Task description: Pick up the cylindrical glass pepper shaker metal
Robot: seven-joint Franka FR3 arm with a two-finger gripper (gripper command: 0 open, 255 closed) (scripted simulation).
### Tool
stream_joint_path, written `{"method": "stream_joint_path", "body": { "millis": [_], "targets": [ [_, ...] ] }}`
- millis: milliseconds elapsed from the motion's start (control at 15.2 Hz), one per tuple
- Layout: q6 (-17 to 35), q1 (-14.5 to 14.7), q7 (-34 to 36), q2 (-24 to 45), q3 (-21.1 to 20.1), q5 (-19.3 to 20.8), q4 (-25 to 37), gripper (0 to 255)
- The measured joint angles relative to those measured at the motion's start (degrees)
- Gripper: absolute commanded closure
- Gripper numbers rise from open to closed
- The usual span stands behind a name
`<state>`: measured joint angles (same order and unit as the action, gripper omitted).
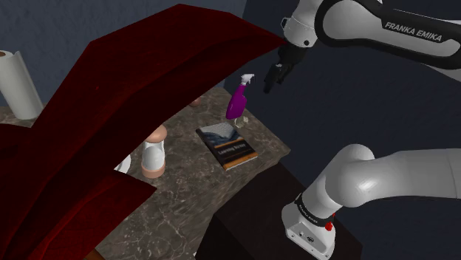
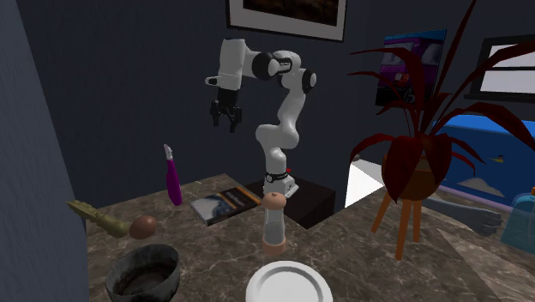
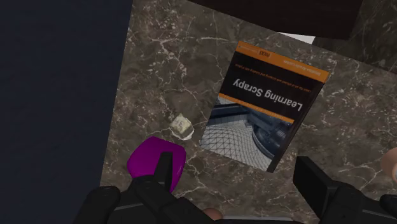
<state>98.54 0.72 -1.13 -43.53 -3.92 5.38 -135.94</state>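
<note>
High above the table's edge nearest the stand, the black two-finger gripper (image 1: 275, 80) hangs with its jaws wide apart and nothing between them, over the purple spray bottle with a white nozzle (image 1: 237, 103) and the paperback book with a black and orange cover (image 1: 226, 145). The cylindrical pepper shaker with a clear glass body and pinkish cap and base (image 1: 154, 151) stands upright nearer the middle of the dark veined marble table (image 1: 181, 210), apart from the book (a round white plate (image 2: 289, 283) lies near it). To approach well, I think the hand should first travel sideways, clear of the bottle, then descend straight with one jaw on each side of the glass body, and close gently, because such a tall narrow thing tips easily.
</note>
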Motion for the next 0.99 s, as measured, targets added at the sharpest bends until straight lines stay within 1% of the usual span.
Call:
{"method": "stream_joint_path", "body": {
  "millis": [66, 198, 594, 792, 990],
  "targets": [
    [0.0, 0.0, 0.0, 0.0, 0.0, 0.0, 0.0, 0],
    [0.6, 0.5, 1.6, 1.1, -1.5, -0.7, 0.1, 0],
    [3.0, 2.6, 9.0, 7.9, -8.6, -3.4, 3.2, 0],
    [4.0, 3.2, 12.3, 11.3, -11.8, -4.0, 5.0, 0],
    [5.0, 3.7, 16.3, 16.3, -15.4, -4.2, 8.2, 0]
  ]
}}
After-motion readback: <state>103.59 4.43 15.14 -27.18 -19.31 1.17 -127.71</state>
